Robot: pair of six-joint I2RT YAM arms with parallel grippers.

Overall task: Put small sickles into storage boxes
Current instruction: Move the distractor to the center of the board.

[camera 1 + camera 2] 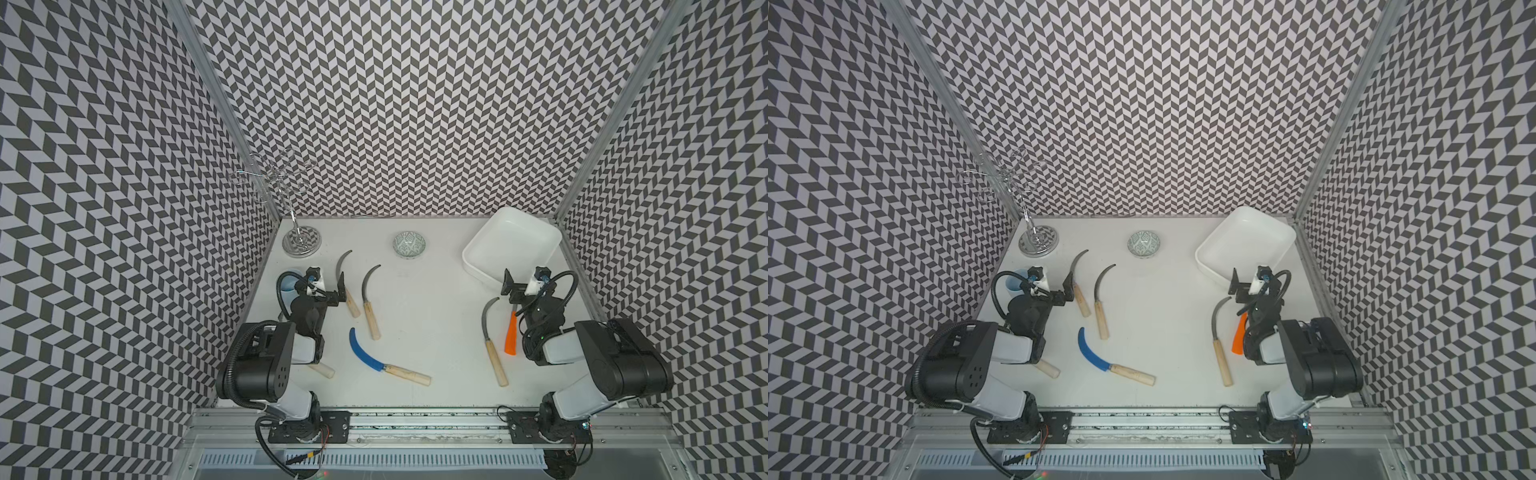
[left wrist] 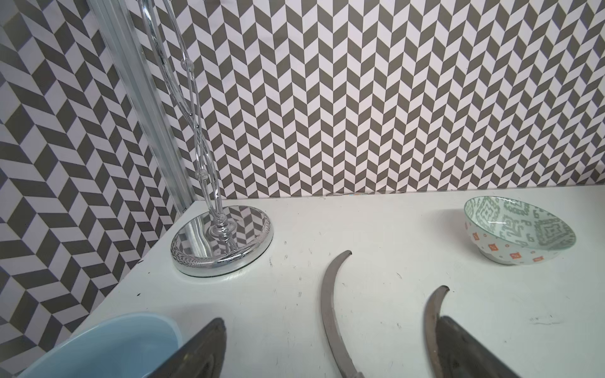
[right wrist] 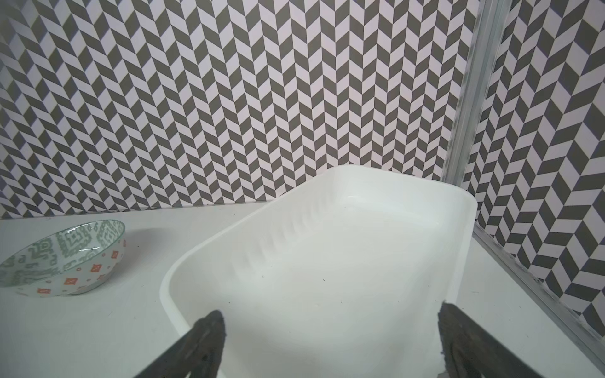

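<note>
Blue-bladed sickle [image 1: 376, 363] points handle rightward; left end effector [image 2: 330, 320], right end effector [image 3: 330, 311] spread.

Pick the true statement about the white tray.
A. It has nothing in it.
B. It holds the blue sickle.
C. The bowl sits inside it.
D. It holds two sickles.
A: the tray shows only its bare white floor in the right wrist view and in both top views, while the blue sickle lies out on the table.
</note>
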